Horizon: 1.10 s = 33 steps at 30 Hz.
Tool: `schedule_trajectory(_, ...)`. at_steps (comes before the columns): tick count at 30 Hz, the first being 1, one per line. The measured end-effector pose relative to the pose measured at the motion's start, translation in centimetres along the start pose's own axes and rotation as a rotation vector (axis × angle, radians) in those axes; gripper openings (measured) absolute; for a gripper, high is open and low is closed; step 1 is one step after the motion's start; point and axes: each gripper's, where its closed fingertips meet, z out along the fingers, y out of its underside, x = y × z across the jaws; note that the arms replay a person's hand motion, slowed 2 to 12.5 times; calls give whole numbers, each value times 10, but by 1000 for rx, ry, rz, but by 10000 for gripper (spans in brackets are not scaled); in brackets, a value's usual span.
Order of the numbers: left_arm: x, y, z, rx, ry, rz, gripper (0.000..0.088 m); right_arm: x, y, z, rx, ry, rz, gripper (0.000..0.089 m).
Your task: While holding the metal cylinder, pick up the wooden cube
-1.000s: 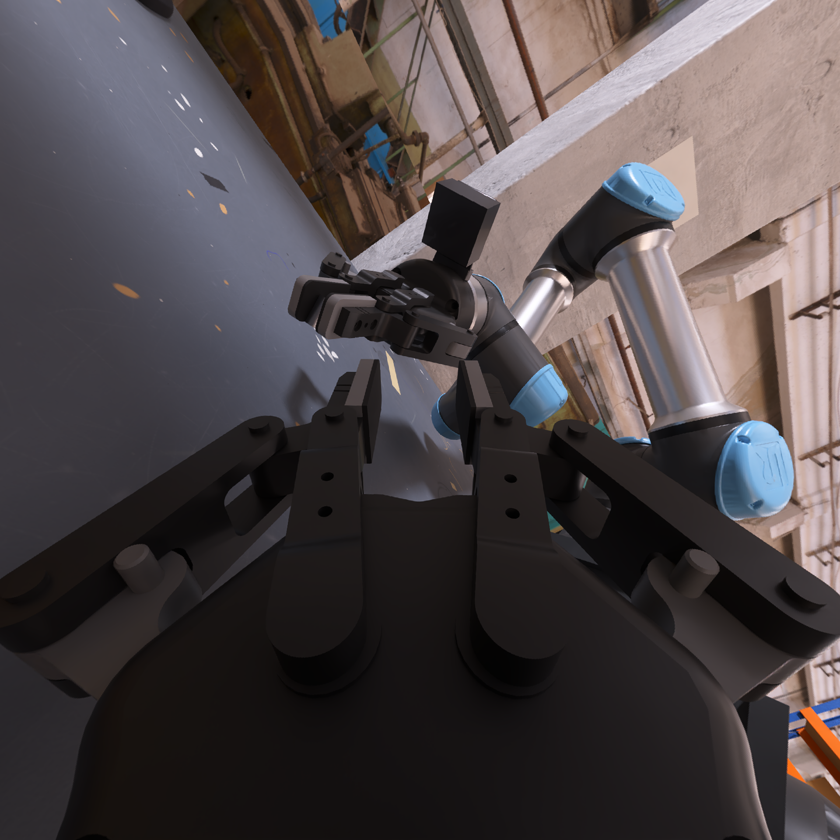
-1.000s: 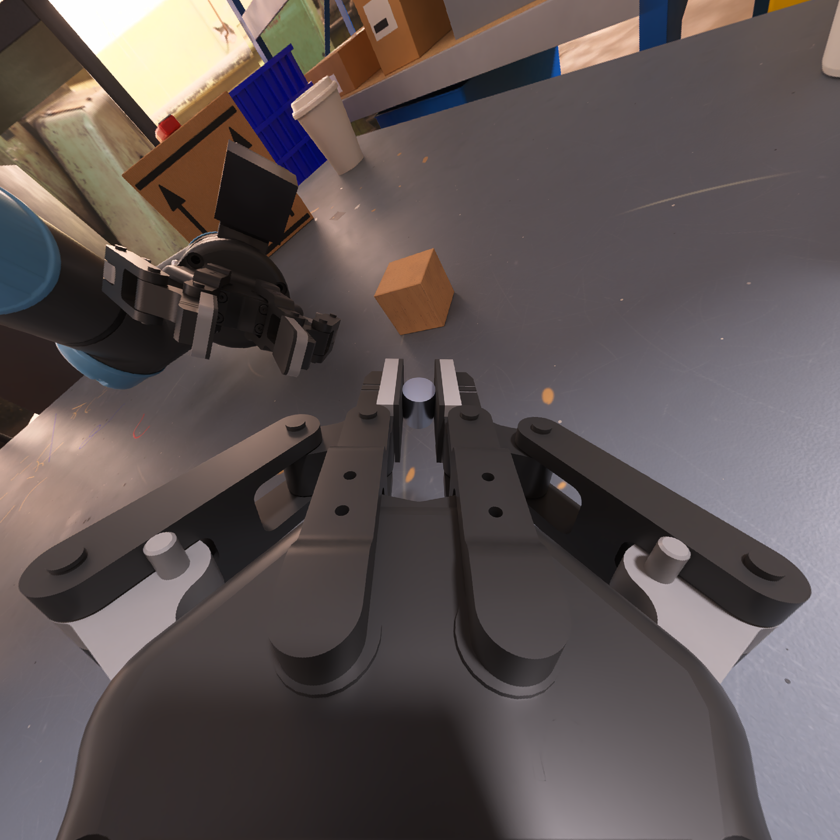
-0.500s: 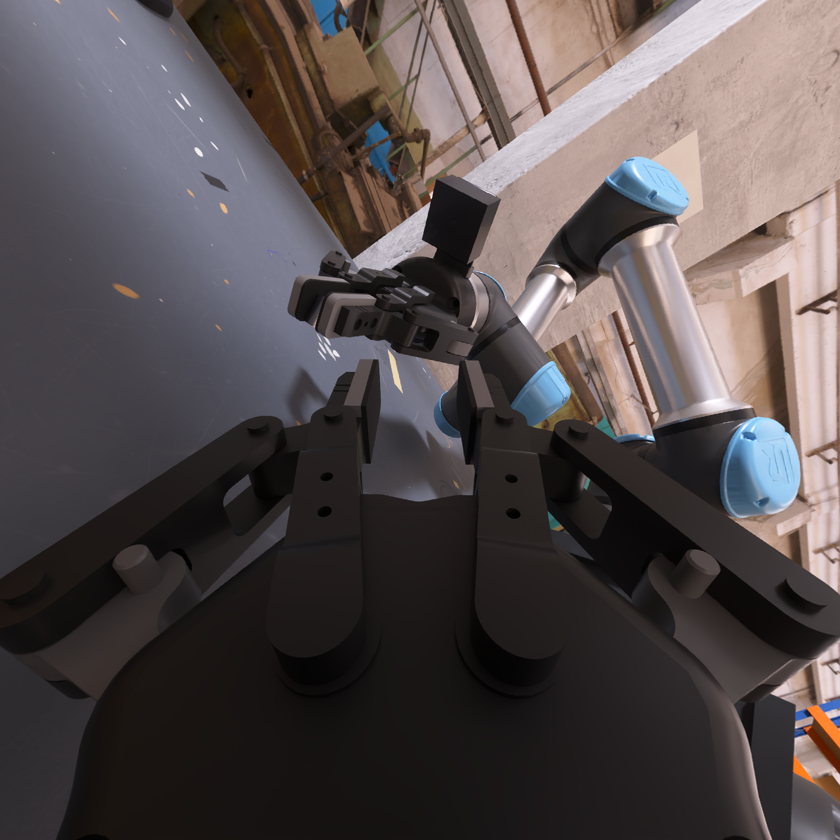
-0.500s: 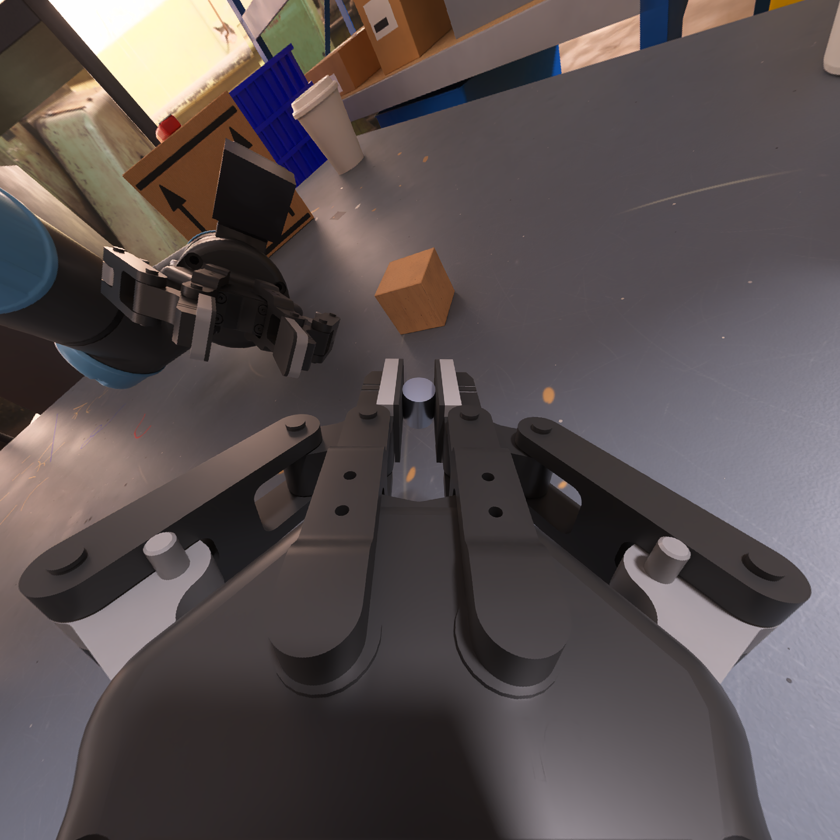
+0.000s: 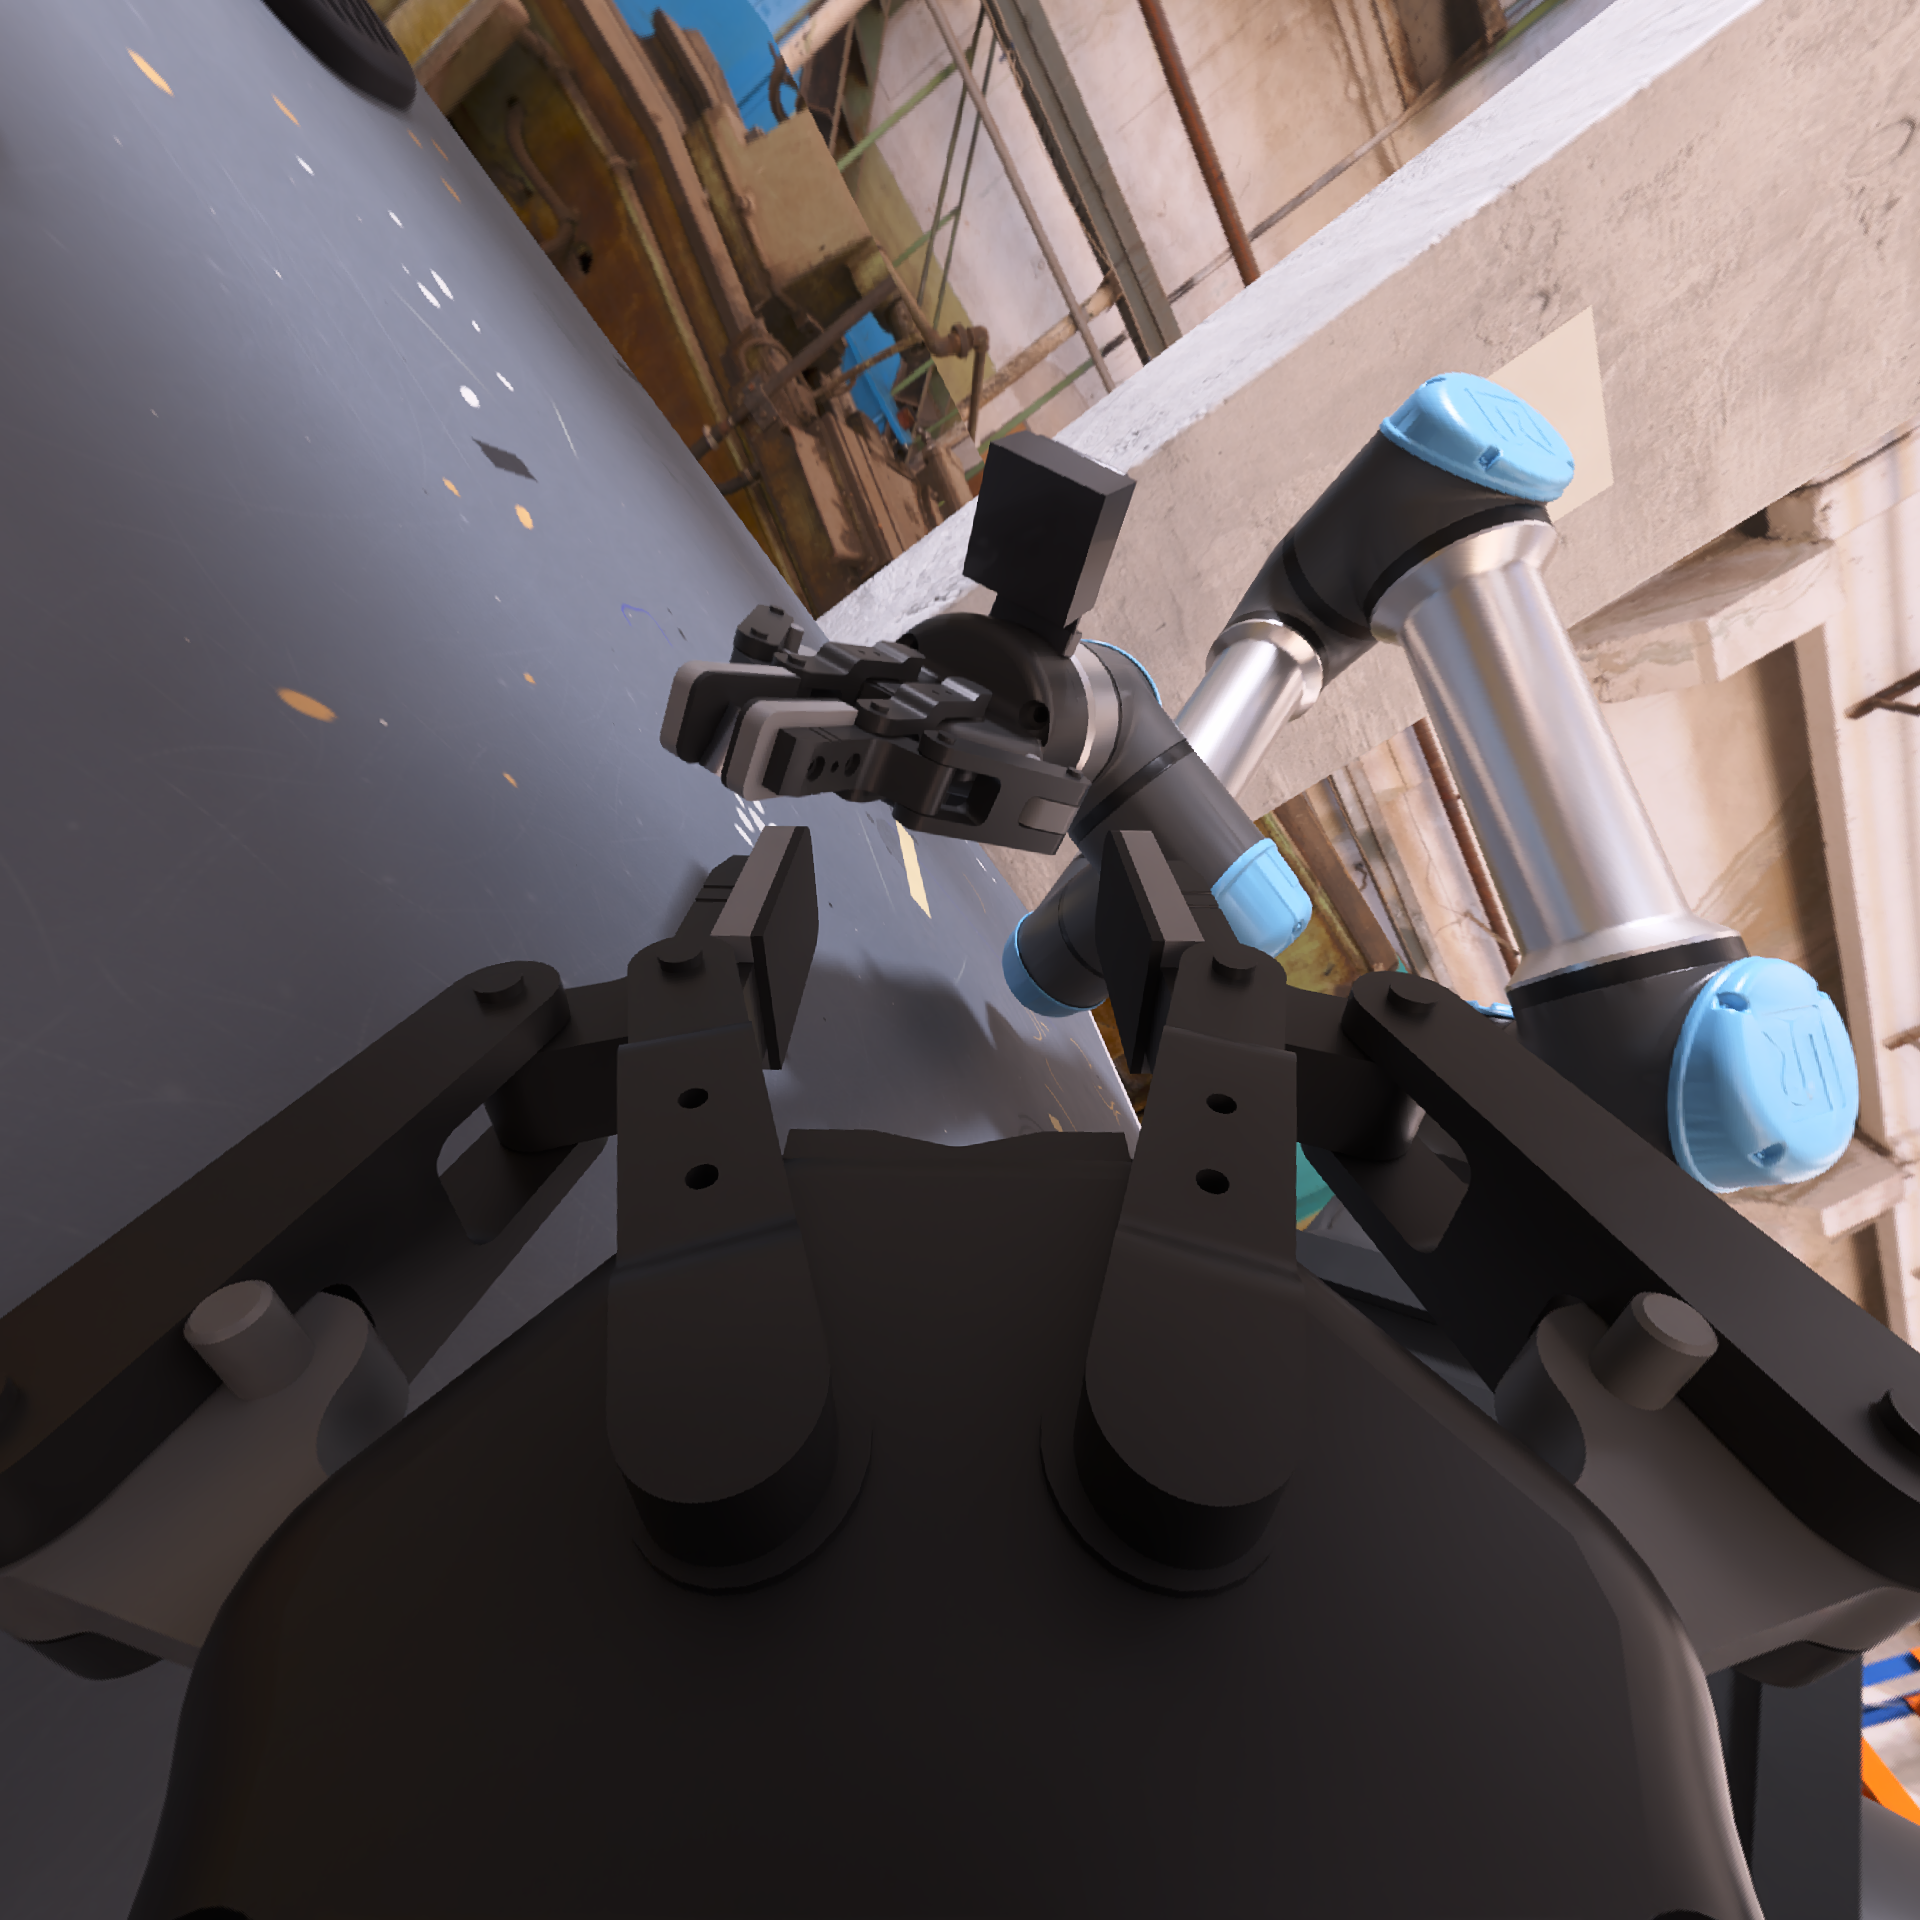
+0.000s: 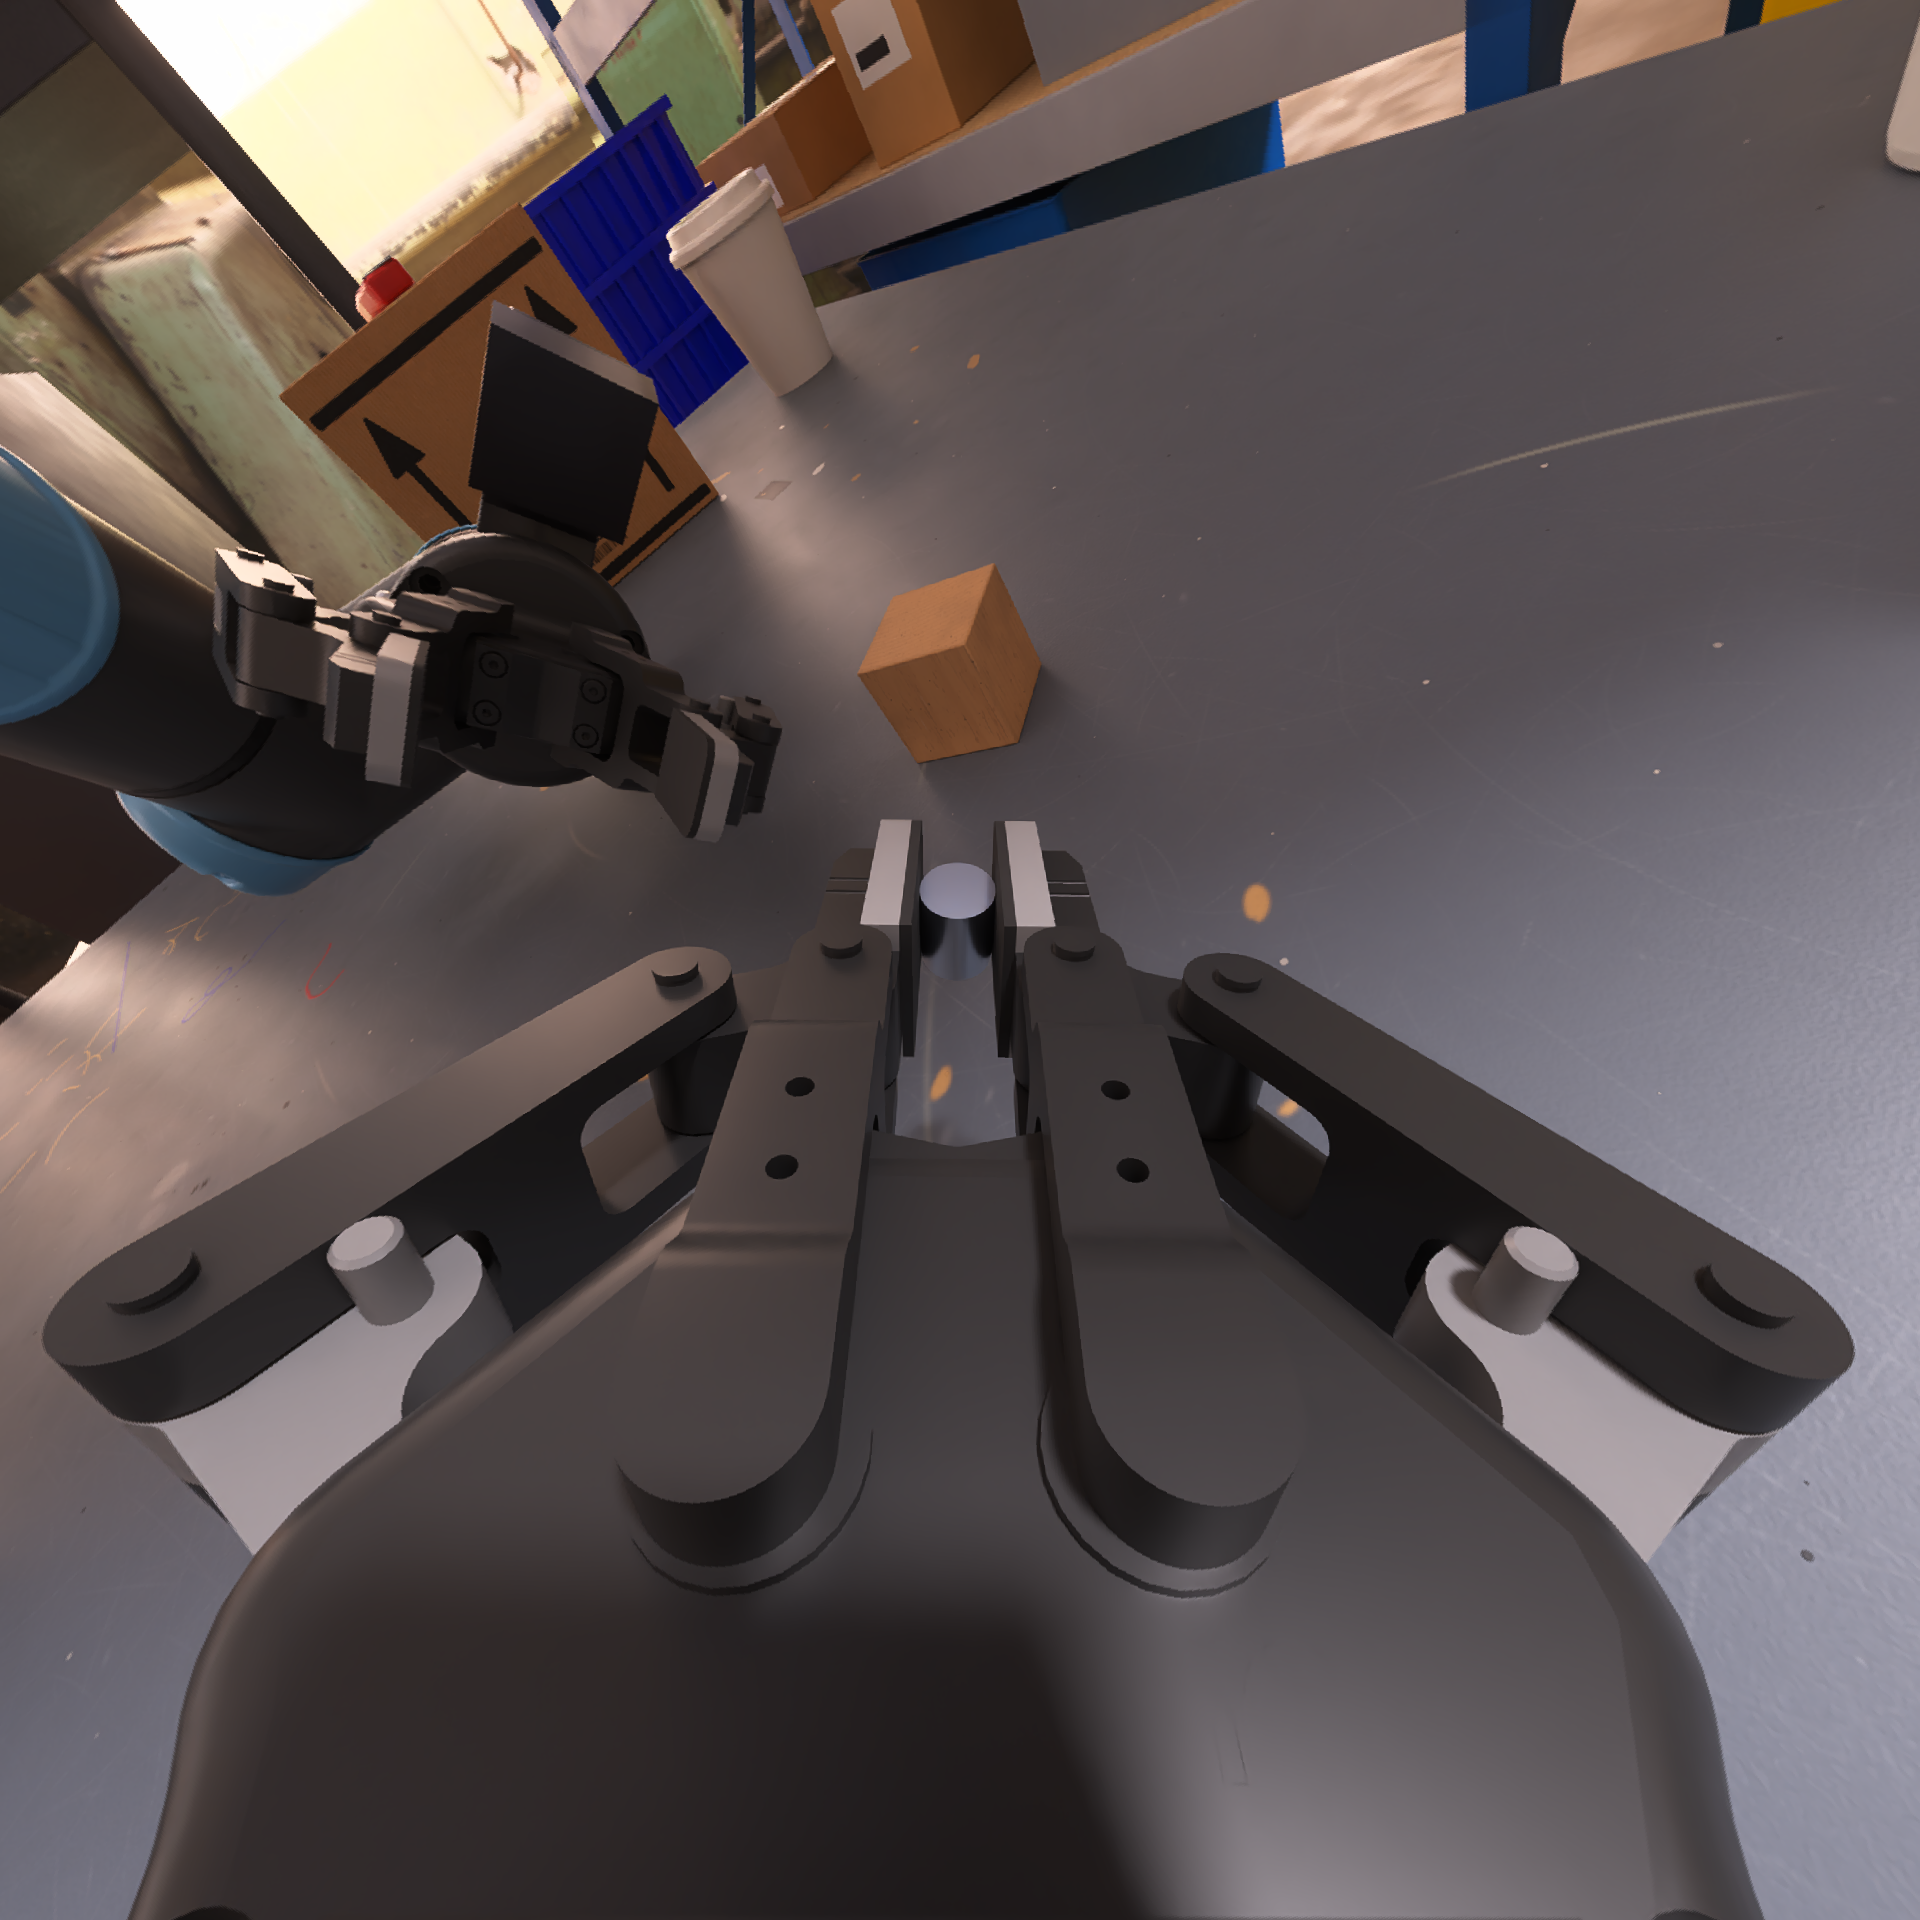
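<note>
One metal cylinder [image 6: 957, 914] is clamped upright between the fingers [image 6: 896, 871] of the right gripper [image 6: 958, 873], its flat grey top seen level with the fingertips and both pads pressed against its sides. The cylinder is carried above the grey tabletop [image 6: 1455, 727], whose surface is seen through the gap behind it.

The wooden cube [image 6: 951, 665] is found just beyond these fingers and almost straight ahead of them, resting on the tabletop with one corner turned toward them; nothing touches it. To the left of the right fingers, and near them, the left gripper [image 6: 727, 769] is seen pointing across toward the space short of the cube, apart from both cube and cylinder.

In the left wrist view the left gripper's [image 5: 956, 935] own fingers [image 5: 779, 925] are held well apart, with nothing between them. The right gripper [image 5: 727, 732] is seen just beyond them, side-on, with its fingers drawn close together; the cylinder cannot be made out from this side. The cube is not shown in this view.

Farther beyond the cube, toward the left, a white paper cup [image 6: 753, 281] with a lid is stood at the tabletop's edge. A cardboard box [image 6: 436, 416] and a blue crate [image 6: 634, 249] are seen past that edge.
</note>
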Motion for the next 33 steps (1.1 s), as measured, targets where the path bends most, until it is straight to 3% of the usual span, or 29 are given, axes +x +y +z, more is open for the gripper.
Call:
schedule_trajectory(5, 0, -10, -5, 45, -35, 47, 499, 1, 0, 0, 0, 4, -2, 120)
schedule_trajectory(12, -7, -36, -24, 112, -184, 151, 583, 3, -1, -1, 3, 14, -3, 120)
schedule_trajectory(17, -18, -57, -44, 139, -367, 270, 609, 5, -2, -1, 8, 19, -2, 120)
schedule_trajectory(25, -51, -70, -73, 77, -710, 456, 712, 7, -2, 0, 6, 24, -1, 120)
schedule_trajectory(33, -81, -68, -84, -42, -929, 568, 852, 10, -3, 0, 2, 37, -12, 120)
